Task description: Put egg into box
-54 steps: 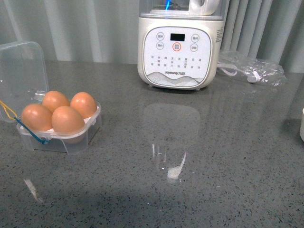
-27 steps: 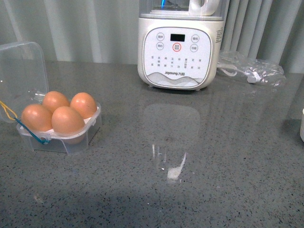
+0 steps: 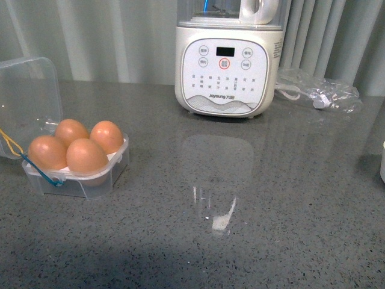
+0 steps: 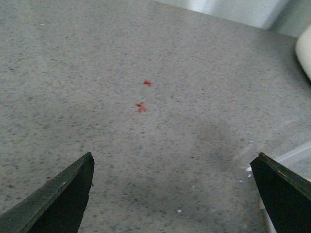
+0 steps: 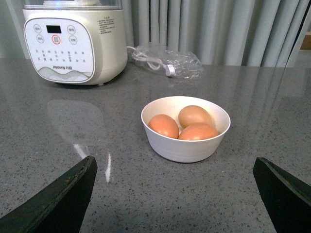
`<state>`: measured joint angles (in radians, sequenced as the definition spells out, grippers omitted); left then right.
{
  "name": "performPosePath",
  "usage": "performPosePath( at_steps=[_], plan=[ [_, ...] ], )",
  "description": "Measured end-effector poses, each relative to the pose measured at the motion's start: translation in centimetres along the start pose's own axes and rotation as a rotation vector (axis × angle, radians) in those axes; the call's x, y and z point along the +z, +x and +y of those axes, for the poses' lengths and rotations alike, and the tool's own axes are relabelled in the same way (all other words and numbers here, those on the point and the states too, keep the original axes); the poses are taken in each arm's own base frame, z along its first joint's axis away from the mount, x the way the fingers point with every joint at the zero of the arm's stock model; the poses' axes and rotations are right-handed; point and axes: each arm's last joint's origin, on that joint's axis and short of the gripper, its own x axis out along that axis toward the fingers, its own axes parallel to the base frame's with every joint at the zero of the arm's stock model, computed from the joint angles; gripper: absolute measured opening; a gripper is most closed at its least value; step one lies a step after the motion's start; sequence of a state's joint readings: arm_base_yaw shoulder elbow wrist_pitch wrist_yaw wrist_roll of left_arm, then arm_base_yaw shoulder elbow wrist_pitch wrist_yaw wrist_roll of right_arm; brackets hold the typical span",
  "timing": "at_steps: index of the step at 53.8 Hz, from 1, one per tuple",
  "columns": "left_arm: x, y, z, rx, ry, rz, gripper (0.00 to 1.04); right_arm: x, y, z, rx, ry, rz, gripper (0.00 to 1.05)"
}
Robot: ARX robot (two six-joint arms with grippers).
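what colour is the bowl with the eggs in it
Plain white, no pattern. The bowl shows best in the right wrist view.

Desk (image 3: pixel 271 211): mid-grey, fine dark and pale speckle, glossy white glare patches. A few small red specks (image 4: pixel 142 107) in the left wrist view.
Box (image 3: pixel 90 183): clear plastic, white tray, blue band (image 3: pixel 42 173), yellow band (image 3: pixel 9 141).
Eggs in box (image 3: pixel 87 155): orange-brown, plain.
Appliance (image 3: pixel 225 72): cream body, white panel, grey print, black display, red-ringed button.
Bowl (image 5: pixel 184 148): plain white; its eggs (image 5: pixel 194 116) tan-brown.
Curtain (image 3: pixel 102 36): pale grey-green, vertical folds.
Left gripper (image 4: pixel 175 160), right gripper (image 5: pixel 175 162): near-black.
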<state>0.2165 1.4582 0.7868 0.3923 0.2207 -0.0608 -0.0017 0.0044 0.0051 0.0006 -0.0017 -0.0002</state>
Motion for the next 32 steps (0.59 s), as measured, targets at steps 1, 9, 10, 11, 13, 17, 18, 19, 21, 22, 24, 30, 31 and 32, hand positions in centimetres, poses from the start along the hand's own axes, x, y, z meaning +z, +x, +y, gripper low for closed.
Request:
performPosePath(
  at_steps=[1,9,10,11,13,17,18,19,21,22,24,30,31,32],
  plan=[
    [0.0,0.0,-0.2,-0.005,-0.002,-0.001,0.98,0.0,0.0,0.0,0.0,0.0,0.0,0.98],
    [0.3,-0.4,-3.5,-0.099,0.0,-0.017,0.98,0.0,0.0,0.0,0.0,0.0,0.0,0.98],
    [0.3,-0.5,-4.0,-0.111,0.005,-0.018,0.98,0.0,0.0,0.0,0.0,0.0,0.0,0.98],
    [0.3,-0.6,-4.3,-0.117,0.008,-0.019,0.98,0.0,0.0,0.0,0.0,0.0,0.0,0.98],
    [0.3,-0.9,-5.3,-0.134,0.024,-0.018,0.98,0.0,0.0,0.0,0.0,0.0,0.0,0.98],
    [0.1,-1.3,-6.8,-0.168,0.056,-0.011,0.98,0.0,0.0,0.0,0.0,0.0,0.0,0.98],
    [0.0,-1.5,-7.3,-0.177,0.069,-0.009,0.98,0.0,0.0,0.0,0.0,0.0,0.0,0.98],
    [0.0,-1.7,-7.8,-0.187,0.079,-0.007,0.98,0.0,0.0,0.0,0.0,0.0,0.0,0.98],
    [-0.1,-1.9,-8.4,-0.206,0.097,-0.001,0.98,0.0,0.0,0.0,0.0,0.0,0.0,0.98],
    [-0.1,-2.1,-8.8,-0.219,0.112,0.002,0.98,0.0,0.0,0.0,0.0,0.0,0.0,0.98],
    [-0.2,-2.6,-9.7,-0.245,0.137,0.007,0.98,0.0,0.0,0.0,0.0,0.0,0.0,0.98],
    [0.2,-3.7,-10.7,-0.264,0.185,-0.004,0.98,0.0,0.0,0.0,0.0,0.0,0.0,0.98],
    [0.3,-3.9,-10.7,-0.262,0.188,-0.006,0.98,0.0,0.0,0.0,0.0,0.0,0.0,0.98],
    [0.4,-4.0,-10.7,-0.264,0.192,-0.008,0.98,0.0,0.0,0.0,0.0,0.0,0.0,0.98]
  ],
)
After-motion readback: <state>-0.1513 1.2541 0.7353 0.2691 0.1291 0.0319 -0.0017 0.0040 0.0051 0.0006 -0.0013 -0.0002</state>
